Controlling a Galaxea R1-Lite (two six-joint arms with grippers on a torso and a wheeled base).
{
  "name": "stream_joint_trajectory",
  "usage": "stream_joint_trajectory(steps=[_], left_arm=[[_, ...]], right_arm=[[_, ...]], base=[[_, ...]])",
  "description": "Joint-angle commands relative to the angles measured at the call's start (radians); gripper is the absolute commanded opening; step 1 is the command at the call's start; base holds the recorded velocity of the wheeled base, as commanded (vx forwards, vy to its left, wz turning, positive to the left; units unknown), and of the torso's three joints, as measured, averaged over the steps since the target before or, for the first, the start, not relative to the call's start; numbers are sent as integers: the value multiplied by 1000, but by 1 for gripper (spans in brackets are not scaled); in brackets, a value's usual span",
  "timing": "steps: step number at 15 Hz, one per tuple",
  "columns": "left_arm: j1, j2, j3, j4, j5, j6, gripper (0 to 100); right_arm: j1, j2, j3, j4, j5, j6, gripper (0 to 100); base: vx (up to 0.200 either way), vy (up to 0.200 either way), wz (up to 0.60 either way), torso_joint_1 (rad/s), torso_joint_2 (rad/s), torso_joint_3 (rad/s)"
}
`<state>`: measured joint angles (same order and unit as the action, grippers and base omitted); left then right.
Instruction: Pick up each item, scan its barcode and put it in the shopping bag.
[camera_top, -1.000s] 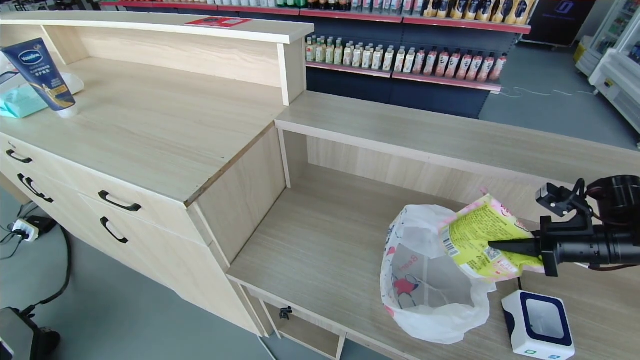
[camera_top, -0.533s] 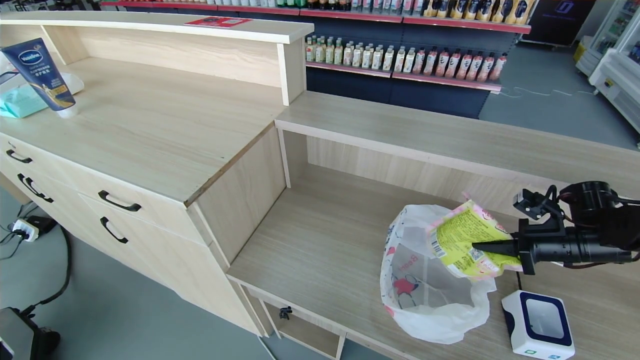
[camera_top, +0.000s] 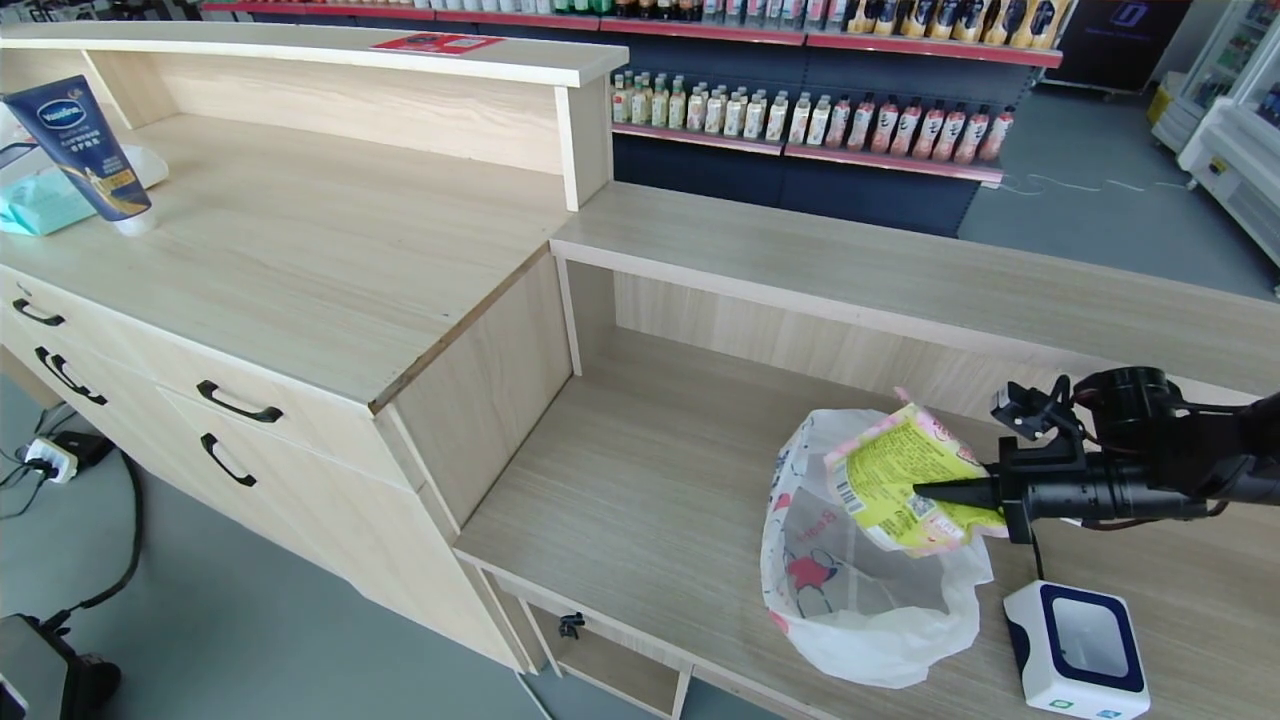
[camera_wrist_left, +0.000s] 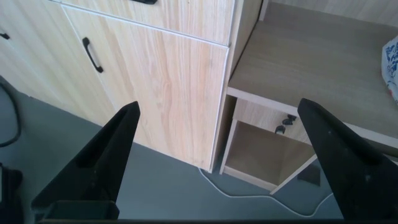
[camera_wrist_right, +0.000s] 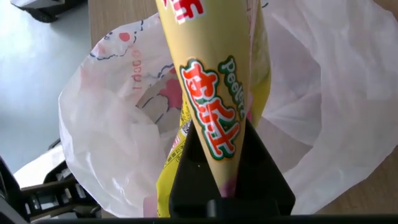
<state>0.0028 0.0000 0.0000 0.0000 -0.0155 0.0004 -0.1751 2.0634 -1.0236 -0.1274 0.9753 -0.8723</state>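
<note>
The right gripper (camera_top: 932, 492) has carried the yellow snack packet (camera_top: 885, 470) leftward, from beside the shopping bag (camera_top: 870, 630) to above its open mouth. Its jaws are clamped on the packet, which is tilted and not yet released. The left gripper (camera_wrist_left: 217, 104) hangs by the drawer fronts with its jaws wide apart and empty.

I judge this item close to bagged, with only the drop remaining. A blue tube (camera_top: 80, 150) and a teal pack (camera_top: 40, 205) wait far left on the upper desk (camera_top: 300, 260).

The bag's rim is slack, so the packet could catch on it. The scanner (camera_top: 1075, 650) sits just right of the bag. A raised ledge (camera_top: 850, 260) runs behind the bag, and the lower desk's near edge is close in front. Open room lies to the left.
</note>
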Motion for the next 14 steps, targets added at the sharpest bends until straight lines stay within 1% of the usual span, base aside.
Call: stream_joint_trajectory(steps=[1, 4, 12, 14], left_arm=[[0, 0, 0, 0, 0, 0, 100], [0, 0, 0, 0, 0, 0, 100], [0, 0, 0, 0, 0, 0, 100], [0, 0, 0, 0, 0, 0, 100]], right_arm=[[11, 32, -21, 0, 0, -2, 0], [14, 81, -49, -26, -4, -4, 0], [14, 132, -78, -27, -35, -7, 0], [14, 133, -81, -26, -78, -7, 0]], base=[[0, 0, 0, 0, 0, 0], [0, 0, 0, 0, 0, 0], [0, 0, 0, 0, 0, 0], [0, 0, 0, 0, 0, 0]])
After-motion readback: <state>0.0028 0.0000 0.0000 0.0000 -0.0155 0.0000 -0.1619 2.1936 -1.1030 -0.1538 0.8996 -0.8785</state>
